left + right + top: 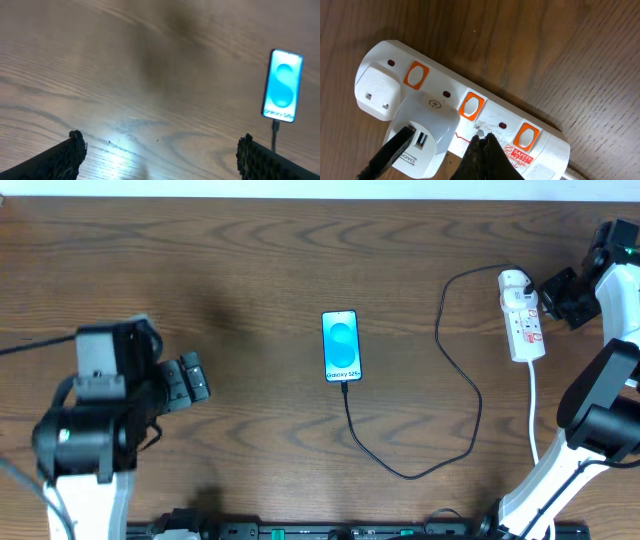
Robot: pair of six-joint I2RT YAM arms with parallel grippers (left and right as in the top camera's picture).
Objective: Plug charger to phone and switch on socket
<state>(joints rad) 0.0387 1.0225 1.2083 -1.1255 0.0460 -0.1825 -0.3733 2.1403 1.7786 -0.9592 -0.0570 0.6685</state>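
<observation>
— Right gripper (481,136)?
— Fingers together, tip above the socket (435,80) by its middle switch (471,106). Left gripper (161,137) gapes, well left of the socket.
— Handling?
— Light rigid strip, may skid: press straight down. Phone (341,345), charger (470,395) seemingly attached, lies left of the socket

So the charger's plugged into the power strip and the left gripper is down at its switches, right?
Not the left: the right gripper is at the switches of the power strip, as the right wrist view shows. The charger is plugged in there.
</observation>
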